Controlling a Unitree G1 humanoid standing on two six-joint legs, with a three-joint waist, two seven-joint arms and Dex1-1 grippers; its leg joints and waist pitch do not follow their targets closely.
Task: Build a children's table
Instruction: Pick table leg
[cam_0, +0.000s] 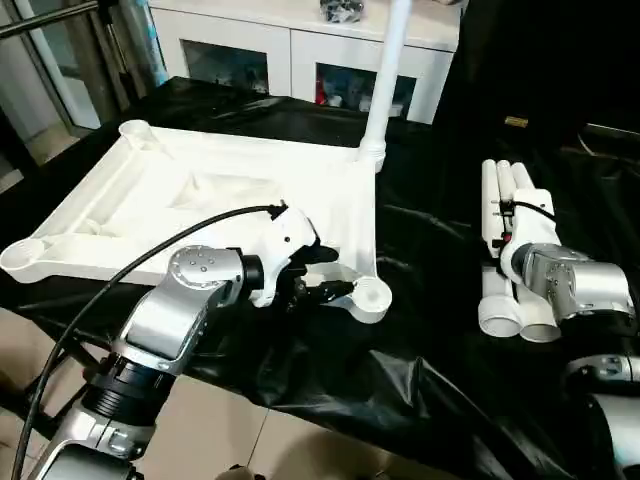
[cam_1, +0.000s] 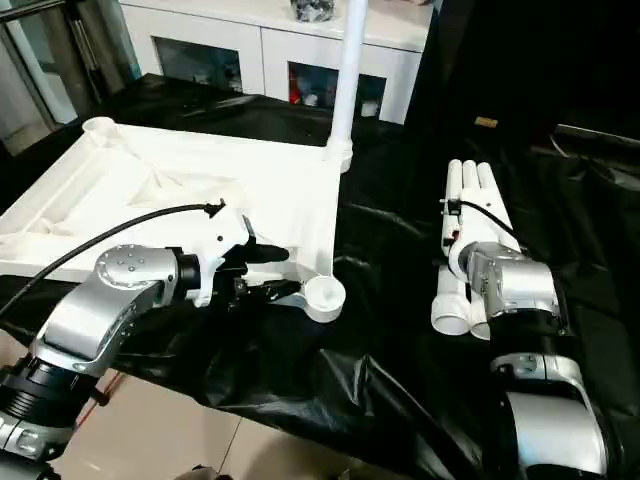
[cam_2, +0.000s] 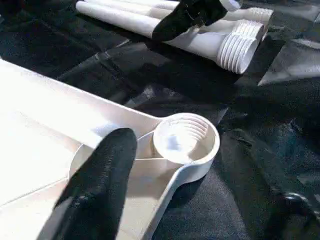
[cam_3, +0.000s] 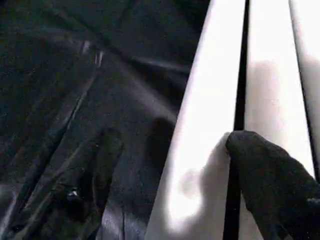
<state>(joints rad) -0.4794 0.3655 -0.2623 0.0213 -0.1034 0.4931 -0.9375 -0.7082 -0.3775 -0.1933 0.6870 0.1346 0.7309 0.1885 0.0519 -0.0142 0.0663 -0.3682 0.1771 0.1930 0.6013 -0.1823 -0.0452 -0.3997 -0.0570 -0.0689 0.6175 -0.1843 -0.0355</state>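
As legs (cam_0: 510, 250) lie (loose), right end effector (cam_3: 170, 165) straddles one.

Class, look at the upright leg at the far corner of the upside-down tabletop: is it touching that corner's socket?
Touching. In the left eye view the upright leg runs straight down into the far corner socket of the tabletop, with no gap between them.
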